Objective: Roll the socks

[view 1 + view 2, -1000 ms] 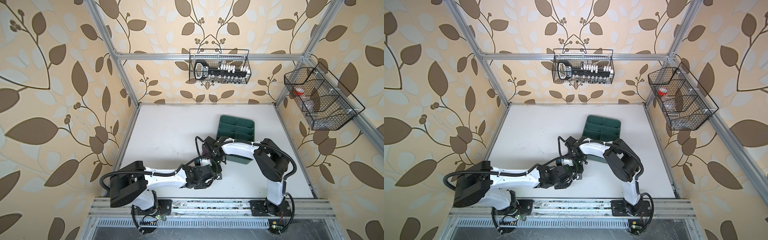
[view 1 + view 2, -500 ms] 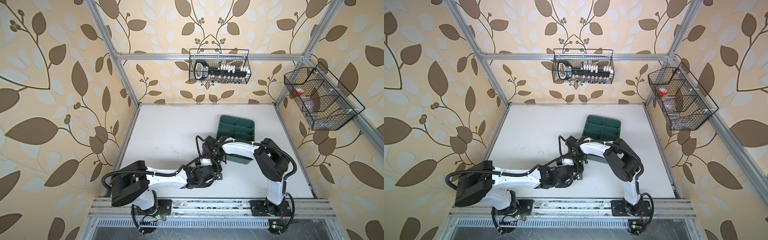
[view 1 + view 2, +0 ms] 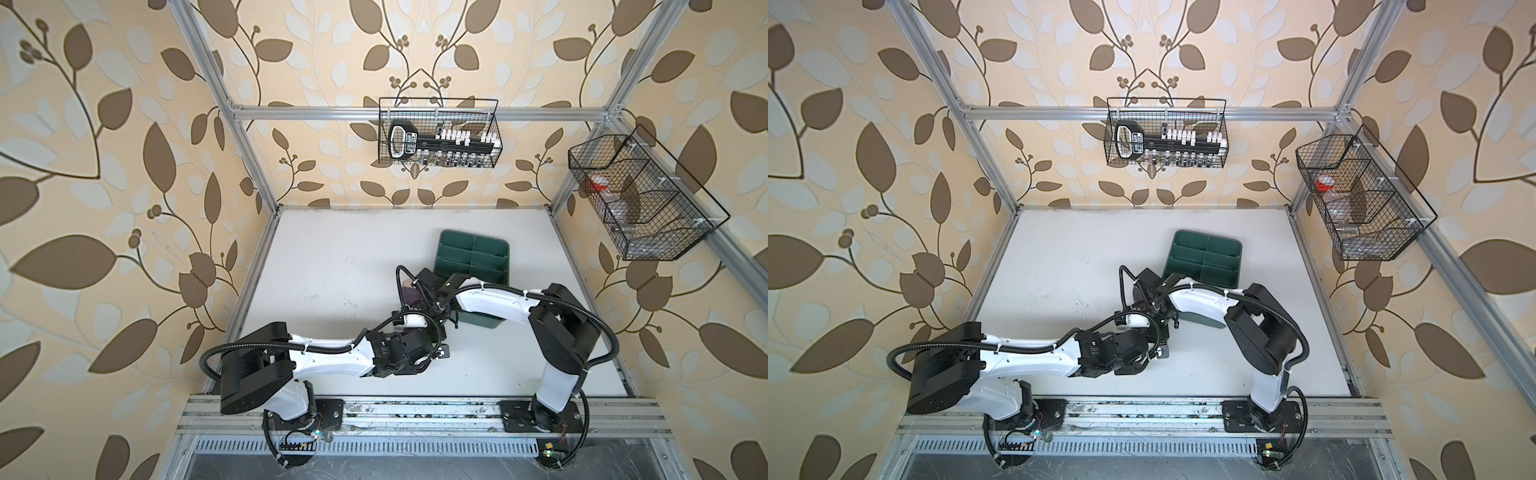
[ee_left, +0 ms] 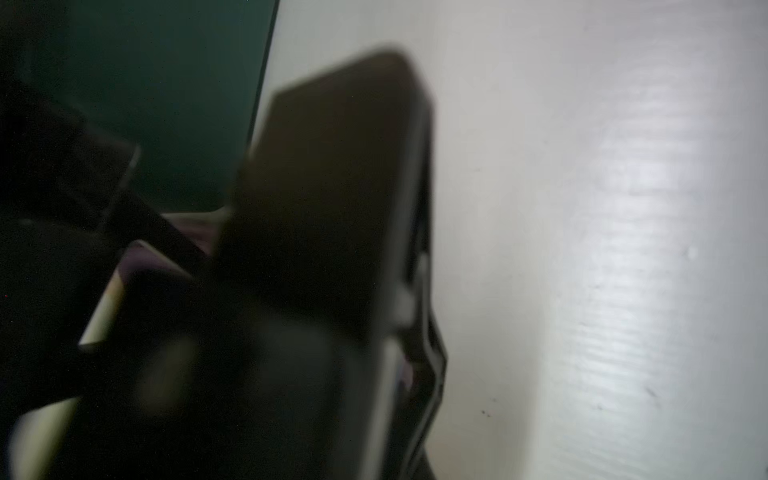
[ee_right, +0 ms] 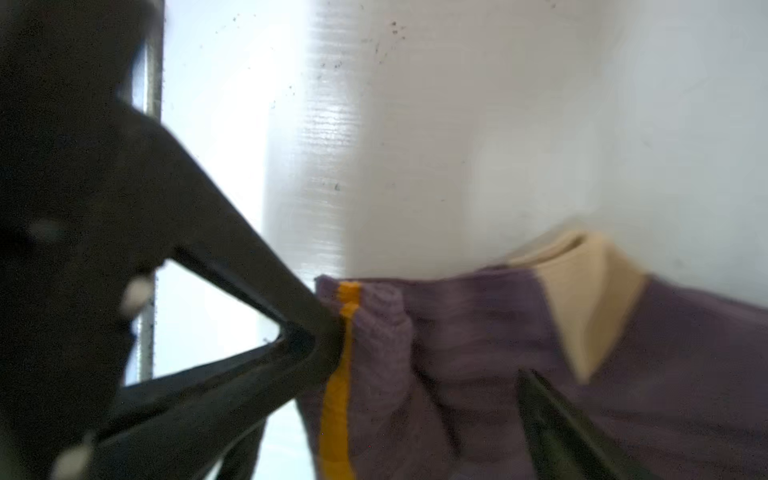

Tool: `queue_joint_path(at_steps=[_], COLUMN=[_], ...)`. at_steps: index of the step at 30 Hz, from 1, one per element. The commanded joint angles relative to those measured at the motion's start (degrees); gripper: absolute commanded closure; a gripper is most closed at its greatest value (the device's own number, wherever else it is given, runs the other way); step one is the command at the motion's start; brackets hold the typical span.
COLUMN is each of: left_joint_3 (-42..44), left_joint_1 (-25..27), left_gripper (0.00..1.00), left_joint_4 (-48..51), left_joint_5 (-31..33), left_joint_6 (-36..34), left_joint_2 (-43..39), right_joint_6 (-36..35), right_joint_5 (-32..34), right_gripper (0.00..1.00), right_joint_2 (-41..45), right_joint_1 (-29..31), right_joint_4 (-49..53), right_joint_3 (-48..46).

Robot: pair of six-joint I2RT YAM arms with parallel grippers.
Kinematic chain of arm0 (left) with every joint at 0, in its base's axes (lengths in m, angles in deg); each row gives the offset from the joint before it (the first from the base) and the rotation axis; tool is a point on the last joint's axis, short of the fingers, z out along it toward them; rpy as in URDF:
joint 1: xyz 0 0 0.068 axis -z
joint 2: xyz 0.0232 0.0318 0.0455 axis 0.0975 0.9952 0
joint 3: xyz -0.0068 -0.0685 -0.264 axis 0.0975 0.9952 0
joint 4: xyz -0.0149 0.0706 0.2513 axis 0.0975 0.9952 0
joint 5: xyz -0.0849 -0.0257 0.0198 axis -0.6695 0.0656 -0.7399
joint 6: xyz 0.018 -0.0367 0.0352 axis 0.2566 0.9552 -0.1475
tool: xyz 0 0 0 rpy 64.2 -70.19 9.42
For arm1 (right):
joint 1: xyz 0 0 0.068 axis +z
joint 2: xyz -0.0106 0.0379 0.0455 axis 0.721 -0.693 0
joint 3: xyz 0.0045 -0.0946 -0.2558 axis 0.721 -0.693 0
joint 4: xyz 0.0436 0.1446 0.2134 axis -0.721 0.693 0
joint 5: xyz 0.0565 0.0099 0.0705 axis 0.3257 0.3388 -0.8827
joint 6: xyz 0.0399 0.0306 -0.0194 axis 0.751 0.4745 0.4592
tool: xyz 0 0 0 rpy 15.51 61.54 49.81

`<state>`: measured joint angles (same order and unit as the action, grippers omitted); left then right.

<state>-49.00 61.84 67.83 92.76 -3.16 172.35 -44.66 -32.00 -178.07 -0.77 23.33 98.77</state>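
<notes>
Your sock (image 5: 457,332) looks soft and floppy on the table (image 3: 332,270) by the tray (image 3: 473,237), right gripper (image 5: 428,353) spread around it, left gripper (image 4: 411,266) pressed shut on I can't tell what, so pinch its cuff.

Both top views are bright, evenly lit and sharp, with lines bowing toward the edges. Soft shadows lie under the arms (image 3: 332,357) on the pale desk (image 3: 332,270). The left wrist view is dim and unfocused, with dark shapes close up and a glare streak on the desk. The right wrist view is brighter but smeared: blurred sock (image 5: 478,332), blown-out desk.
</notes>
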Motion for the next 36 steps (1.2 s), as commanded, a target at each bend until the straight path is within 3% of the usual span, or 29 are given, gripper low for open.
queue_joint_path(at_steps=[1, 9, 15, 21, 23, 25, 27, 29, 33, 36], left_joint_3=[0.4, -0.8, -1.7, -3.4, -3.1, -2.5, -2.1, -2.2, -2.6, -3.7], left_joint_1=[-1.4, -1.4, -0.6, 1.7, 2.2, 2.4, 2.5, 2.5, 2.6, 2.8], left_gripper=[1.0, 1.0, 1.0, 1.0, 1.0, 1.0, 1.0, 1.0, 1.0, 1.0], left_joint_4=[3.2, 7.1, 11.0, 15.4, 16.3, 16.3, 16.1, 16.2, 16.5, 17.5], left_joint_5=[2.7, -0.1, -5.8, -11.2, -12.5, -12.3, -12.1, -12.1, -12.5, -13.1], left_joint_6=[2.3, 1.8, 1.9, 1.2, 1.4, 1.6, 1.8, 1.6, 1.6, 1.9], left_joint_2=[-1.3, -0.5, -0.4, 2.6, 2.4, 2.0, 1.7, 1.8, 2.6, 3.4], right_joint_6=[-0.4, 2.9, 0.6, -3.4, -5.0, -9.4, -18.3, -23.7, -22.9, -17.0], right_joint_5=[-1.1, 11.4, 26.5, 34.2, 33.6, 23.8, 10.9, 3.3, 5.2, 10.5], right_gripper=[0.0, 0.0, 0.0, 0.0, 0.0, 0.0, 0.0, 0.0, 0.0, 0.0], right_joint_2=[8.1, 26.9, 40.1, 49.6, 52.0, 54.6, 56.1, 56.3, 55.0, 56.2], right_joint_1=[0.0, -7.8, -14.1, -15.8, -16.0, -16.1, -15.6, -14.3, -11.1, -11.3], right_joint_4=[0.6, -17.3, -29.7, -36.5, -36.7, -32.0, -21.9, -13.9, -8.7, -14.3], right_joint_3=[-1.7, -9.1, -18.5, -23.8, -24.5, -25.0, -25.1, -25.0, -24.4, -24.9])
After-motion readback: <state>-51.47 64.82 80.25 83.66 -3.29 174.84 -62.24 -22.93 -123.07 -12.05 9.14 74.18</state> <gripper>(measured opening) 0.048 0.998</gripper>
